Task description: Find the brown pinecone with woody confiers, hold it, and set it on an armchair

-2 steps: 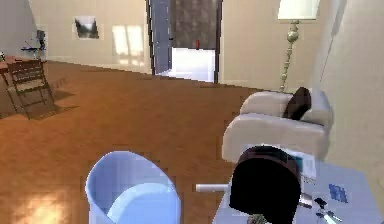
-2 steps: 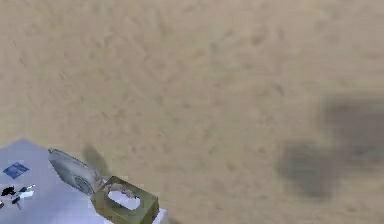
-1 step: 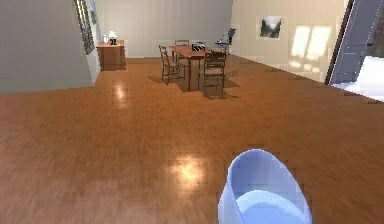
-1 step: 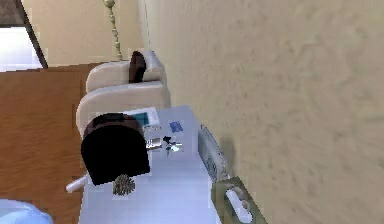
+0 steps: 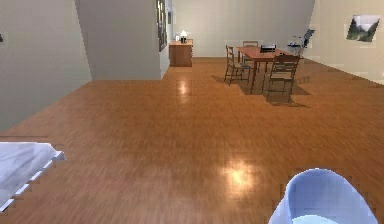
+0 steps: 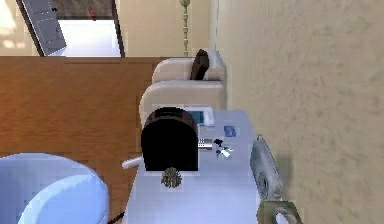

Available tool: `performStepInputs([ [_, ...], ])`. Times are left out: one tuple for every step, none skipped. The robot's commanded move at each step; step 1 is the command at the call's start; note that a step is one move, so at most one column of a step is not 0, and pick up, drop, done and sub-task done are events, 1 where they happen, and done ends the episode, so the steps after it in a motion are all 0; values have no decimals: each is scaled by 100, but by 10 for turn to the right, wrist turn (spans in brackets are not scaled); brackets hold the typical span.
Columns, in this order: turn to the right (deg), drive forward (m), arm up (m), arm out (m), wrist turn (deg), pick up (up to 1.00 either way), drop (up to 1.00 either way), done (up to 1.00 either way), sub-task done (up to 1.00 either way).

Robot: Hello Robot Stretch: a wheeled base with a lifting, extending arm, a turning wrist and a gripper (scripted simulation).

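Note:
A small brown scaly lump [image 6: 172,178], shaped like a pinecone, lies on a pale table [image 6: 215,190] in the arm side view, just in front of a dark arched object [image 6: 170,138]. Beyond the table stands one cream armchair, close to the table's far end. The armchair [image 6: 185,69] has a dark cushion [image 6: 201,65] on it.
The table also bears small metallic bits [image 6: 217,148], a flat pale device [image 6: 202,116] and a wire rack [image 6: 262,165]. A light blue chair [image 6: 50,190] stands beside it and shows again as the blue chair [image 5: 320,198]. Wide wood floor [image 5: 180,130] leads to a dining table [image 5: 262,55] with chairs.

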Motion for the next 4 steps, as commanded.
performStepInputs([
  [0, 0, 50, 0, 0, 0, 0, 0, 0],
  [0, 0, 38, 0, 0, 0, 0, 0, 0],
  [0, 0, 0, 16, 0, 0, 0, 0, 0],
  [0, 0, 0, 0, 450, 0, 0, 0, 0],
])
